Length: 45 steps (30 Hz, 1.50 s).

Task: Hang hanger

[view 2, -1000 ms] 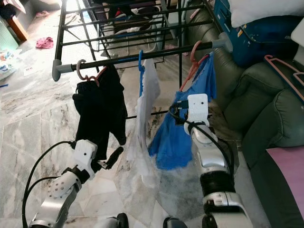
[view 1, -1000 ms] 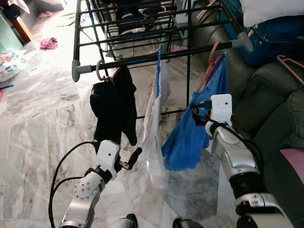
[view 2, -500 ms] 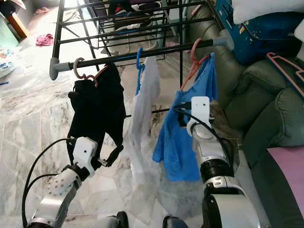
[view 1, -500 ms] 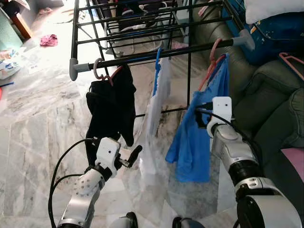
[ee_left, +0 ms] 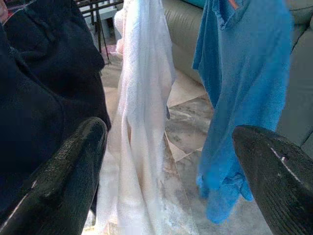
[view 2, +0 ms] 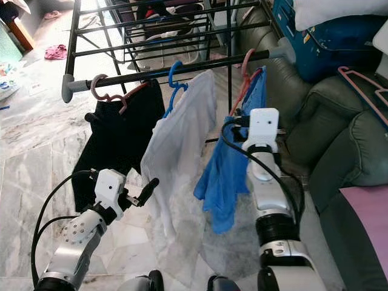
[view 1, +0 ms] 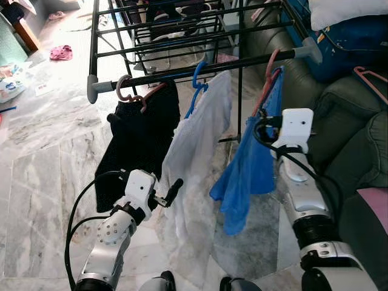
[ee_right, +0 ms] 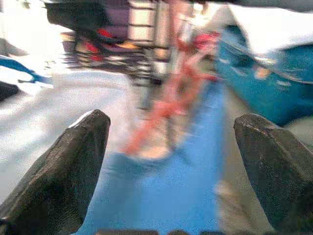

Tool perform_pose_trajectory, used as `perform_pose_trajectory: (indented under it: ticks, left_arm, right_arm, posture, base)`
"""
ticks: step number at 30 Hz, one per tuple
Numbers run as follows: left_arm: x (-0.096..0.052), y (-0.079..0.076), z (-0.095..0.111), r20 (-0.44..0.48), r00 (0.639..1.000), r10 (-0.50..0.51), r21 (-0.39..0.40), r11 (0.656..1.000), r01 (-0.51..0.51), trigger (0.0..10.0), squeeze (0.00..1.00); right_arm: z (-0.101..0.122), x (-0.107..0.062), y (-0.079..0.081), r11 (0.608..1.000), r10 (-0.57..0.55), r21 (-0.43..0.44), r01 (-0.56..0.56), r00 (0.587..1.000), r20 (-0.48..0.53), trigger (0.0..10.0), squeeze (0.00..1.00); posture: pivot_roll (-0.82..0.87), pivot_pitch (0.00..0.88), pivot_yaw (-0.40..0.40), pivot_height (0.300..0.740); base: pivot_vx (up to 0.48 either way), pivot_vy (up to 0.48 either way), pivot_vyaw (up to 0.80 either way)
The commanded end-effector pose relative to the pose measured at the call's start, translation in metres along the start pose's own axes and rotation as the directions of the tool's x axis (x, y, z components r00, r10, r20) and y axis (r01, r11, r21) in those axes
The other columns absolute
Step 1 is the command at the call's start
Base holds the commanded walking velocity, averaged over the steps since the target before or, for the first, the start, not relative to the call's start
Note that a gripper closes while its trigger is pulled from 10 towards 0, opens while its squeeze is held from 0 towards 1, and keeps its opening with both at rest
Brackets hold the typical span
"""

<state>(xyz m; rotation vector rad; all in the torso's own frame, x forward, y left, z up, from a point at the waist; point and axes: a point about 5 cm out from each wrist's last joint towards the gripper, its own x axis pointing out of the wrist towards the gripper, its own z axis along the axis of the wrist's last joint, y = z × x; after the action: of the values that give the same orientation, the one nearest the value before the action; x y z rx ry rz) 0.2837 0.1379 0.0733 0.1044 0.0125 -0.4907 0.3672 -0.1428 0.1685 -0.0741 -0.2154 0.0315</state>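
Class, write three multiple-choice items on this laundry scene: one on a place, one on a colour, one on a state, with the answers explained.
1. Where does the white garment hang on the rail?
A. between the black and blue garments
B. at the far left end
C. on the sofa

2. What colour is the hanger holding the white garment?
A. green
B. blue
C. yellow

3. How does the right end effector stand?
A. shut on the rail
B. shut on a sock
C. open, holding nothing

Answers: 1 A, the black garment hangs to its left and the blue garment to its right. 2 B, its hook on the rail is blue. 3 C, the right wrist view shows both fingers spread wide apart.
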Motion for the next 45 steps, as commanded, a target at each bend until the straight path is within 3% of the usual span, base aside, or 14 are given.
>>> perform_pose_trajectory:
  ticks: [1, 7, 11, 12, 13, 17, 18, 20, 24, 31, 35, 39, 45]
  left_arm:
    - [-0.007, 0.001, -0.009, -0.038, 0.999, 0.008, 0.006, 1.0, -0.007, 10.0, 0.0]
    - [-0.01, 0.0, -0.013, -0.053, 0.999, 0.006, 0.001, 1.0, -0.006, 10.0, 0.0]
    - [-0.011, -0.001, -0.015, -0.061, 0.998, -0.001, 0.0, 1.0, 0.001, 10.0, 0.0]
    - [-0.011, -0.001, -0.017, -0.072, 0.997, -0.009, -0.005, 1.0, 0.009, 10.0, 0.0]
    - [-0.011, -0.001, -0.018, -0.076, 0.997, -0.012, -0.007, 1.0, 0.011, 10.0, 0.0]
    - [-0.01, -0.001, -0.02, -0.088, 0.996, -0.015, -0.014, 1.0, 0.014, 10.0, 0.0]
    - [-0.01, -0.001, -0.021, -0.093, 0.996, -0.017, -0.019, 1.0, 0.015, 10.0, 0.0]
    - [-0.01, -0.002, -0.022, -0.097, 0.995, -0.021, -0.023, 1.0, 0.019, 10.0, 0.0]
    - [-0.009, -0.002, -0.022, -0.097, 0.995, -0.026, -0.025, 0.999, 0.024, 10.0, 0.0]
    - [-0.003, -0.004, -0.021, -0.089, 0.995, -0.047, -0.03, 0.999, 0.044, 10.0, 0.0]
    - [0.001, -0.008, -0.015, -0.057, 0.994, -0.089, -0.061, 0.995, 0.085, 10.0, 0.0]
    - [0.009, -0.014, -0.005, -0.02, 0.991, -0.134, -0.042, 0.99, 0.134, 10.0, 0.0]
    - [0.009, -0.014, -0.007, -0.023, 0.991, -0.13, -0.041, 0.991, 0.129, 10.0, 0.0]
  right_arm:
    - [0.002, 0.002, 0.015, 0.996, 0.081, 0.035, -0.082, 0.997, 0.007, 10.0, 0.0]
    - [-0.013, -0.001, 0.039, 0.971, 0.23, 0.093, -0.222, 0.969, -0.089, 10.0, 0.0]
    - [-0.026, -0.002, 0.041, 0.973, 0.23, 0.08, -0.219, 0.956, -0.181, 10.0, 0.0]
    - [-0.04, -0.002, 0.035, 0.983, 0.185, 0.051, -0.178, 0.942, -0.28, 10.0, 0.0]
    - [-0.044, -0.003, 0.032, 0.987, 0.161, 0.039, -0.157, 0.936, -0.312, 10.0, 0.0]
    - [-0.054, -0.005, 0.02, 0.995, 0.095, 0.044, -0.084, 0.918, -0.385, 10.0, 0.0]
    - [-0.058, -0.007, 0.008, 0.999, 0.04, 0.024, -0.033, 0.913, -0.407, 10.0, 0.0]
    - [-0.061, -0.009, -0.006, 1.0, -0.015, 0.005, 0.019, 0.907, -0.42, 10.0, 0.0]
    - [-0.061, -0.011, -0.014, 0.999, -0.046, -0.013, 0.044, 0.907, -0.419, 10.0, 0.0]
    - [-0.06, -0.019, -0.033, 0.987, -0.127, -0.143, 0.077, 0.914, -0.385, 10.0, 0.0]
    - [-0.058, -0.022, -0.04, 0.983, -0.132, -0.169, 0.074, 0.922, -0.364, 10.0, 0.0]
    - [-0.053, -0.018, -0.053, 0.976, -0.158, -0.199, 0.093, 0.925, -0.345, 10.0, 0.0]
    - [-0.043, -0.008, -0.064, 0.97, -0.17, -0.223, 0.097, 0.927, -0.335, 10.0, 0.0]
  posture:
    - [0.0, 0.204, 0.081, 0.74]
    - [0.02, 0.205, 0.082, 0.74]
    - [0.02, 0.205, 0.083, 0.74]
    - [0.02, 0.205, 0.083, 0.74]
    - [0.02, 0.206, 0.083, 0.74]
    - [0.02, 0.206, 0.084, 0.74]
    - [0.02, 0.206, 0.086, 0.74]
    - [0.01, 0.205, 0.088, 0.74]
    - [0.0, 0.204, 0.092, 0.74]
    - [-0.02, 0.2, 0.096, 0.74]
    - [-0.03, 0.199, 0.098, 0.74]
    - [-0.03, 0.192, 0.098, 0.74]
    - [-0.03, 0.191, 0.095, 0.74]
  base:
    - [0.0, 0.0, 0.0]
    - [0.0, 0.0, 0.0]
    - [0.0, 0.0, 0.0]
    - [0.0, 0.0, 0.0]
    - [0.0, 0.0, 0.0]
    - [0.0, 0.0, 0.0]
    - [0.0, 0.0, 0.0]
    - [0.0, 0.0, 0.0]
    - [0.0, 0.0, 0.0]
    - [0.0, 0.0, 0.0]
    - [0.0, 0.0, 0.0]
    - [0.0, 0.0, 0.0]
    - [0.0, 0.0, 0.0]
